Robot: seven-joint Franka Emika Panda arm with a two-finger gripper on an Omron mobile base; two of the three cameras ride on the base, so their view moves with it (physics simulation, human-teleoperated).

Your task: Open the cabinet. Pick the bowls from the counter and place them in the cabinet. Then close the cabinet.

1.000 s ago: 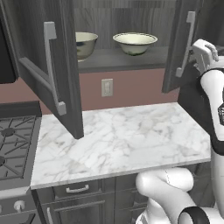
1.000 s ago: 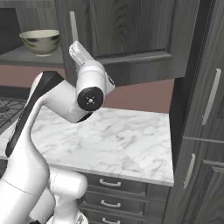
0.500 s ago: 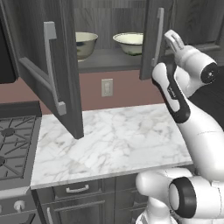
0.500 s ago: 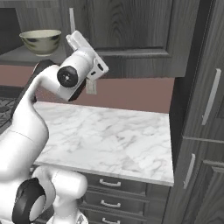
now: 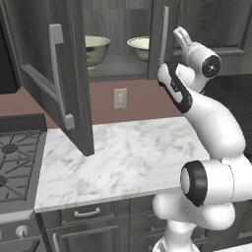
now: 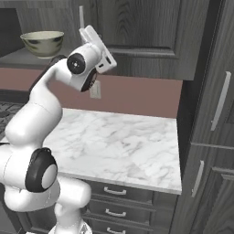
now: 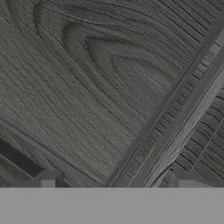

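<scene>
I have swung the right door of the cabinet most of the way shut; the left door hangs wide open. Both bowls sit on the shelf. My gripper, fingers spread and holding nothing, presses against the door panel.

Count of items on record: two bowls, two cabinet doors, two bar handles, one counter slab.

Two round bowls, pale cream-green inside and out with dark patches outside, one toward the left end of the grey shelf, one toward its right end; two dark grey wood-grain panelled cabinet doors, left and right; two long silver bar handles; one white marble counter slab; one wall outlet plate.
</scene>
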